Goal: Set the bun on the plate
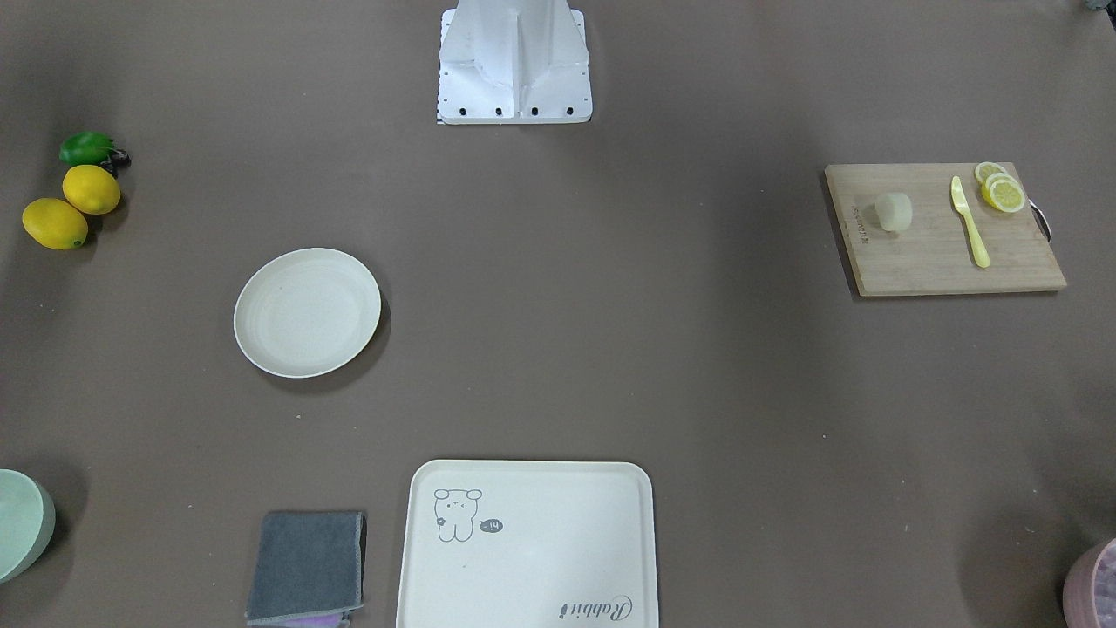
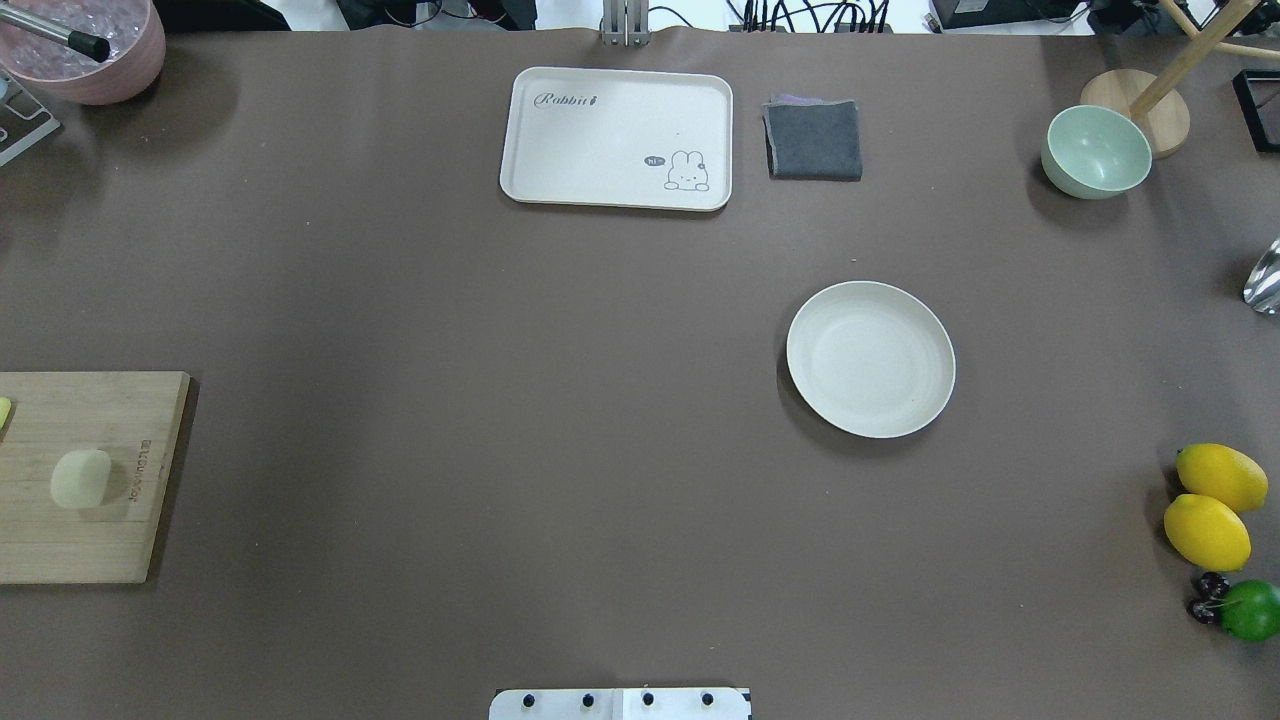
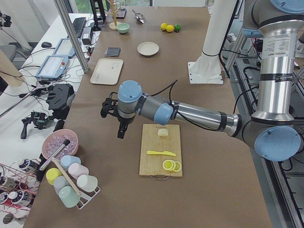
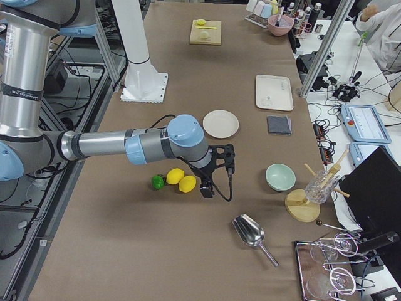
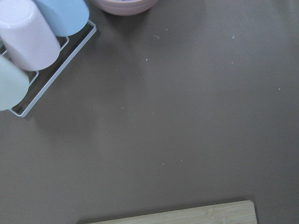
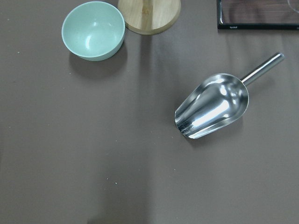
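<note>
The bun is a small pale rounded lump lying on a wooden cutting board; it also appears in the overhead view and the left side view. The round off-white plate has nothing on it and lies far across the table from the bun. My left gripper hovers above the table beside the board, on the side away from the robot. My right gripper hangs past the plate, near the lemons. Neither gripper shows in any view except the side views, but both are open.
A yellow knife and lemon slices share the board. A cream tray, a grey cloth and a green bowl line the far edge. Two lemons, a lime, a metal scoop, a cup rack and a pink bowl stand near the table ends.
</note>
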Robot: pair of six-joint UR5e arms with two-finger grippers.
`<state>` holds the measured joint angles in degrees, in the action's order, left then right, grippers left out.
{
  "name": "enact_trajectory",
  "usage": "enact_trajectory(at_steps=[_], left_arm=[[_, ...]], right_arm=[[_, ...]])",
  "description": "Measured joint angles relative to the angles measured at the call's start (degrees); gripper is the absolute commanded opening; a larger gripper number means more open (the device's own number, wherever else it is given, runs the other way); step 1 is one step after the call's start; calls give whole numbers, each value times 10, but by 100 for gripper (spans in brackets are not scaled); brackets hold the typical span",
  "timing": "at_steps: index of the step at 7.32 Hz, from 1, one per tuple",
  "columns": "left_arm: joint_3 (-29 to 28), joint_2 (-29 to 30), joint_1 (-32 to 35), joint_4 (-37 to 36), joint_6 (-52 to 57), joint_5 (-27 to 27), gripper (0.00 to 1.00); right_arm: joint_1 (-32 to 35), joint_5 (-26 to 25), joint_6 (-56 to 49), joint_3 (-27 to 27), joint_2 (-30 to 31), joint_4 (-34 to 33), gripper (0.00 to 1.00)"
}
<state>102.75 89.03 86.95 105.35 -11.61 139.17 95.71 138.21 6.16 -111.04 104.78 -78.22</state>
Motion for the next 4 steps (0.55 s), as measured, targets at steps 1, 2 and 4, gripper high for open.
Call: enact_trajectory(at_steps=[1, 2, 4], left_arm=[[-3, 0, -1, 20, -3, 1, 98], [-5, 0, -10, 31, -4, 3, 98], [-3, -8, -51, 55, -58, 2, 99]], right_arm=[[1, 7, 2, 6, 5, 29, 100], [-2, 10, 20, 8, 8, 41, 100], [-31, 9, 84, 8, 8, 48, 100]])
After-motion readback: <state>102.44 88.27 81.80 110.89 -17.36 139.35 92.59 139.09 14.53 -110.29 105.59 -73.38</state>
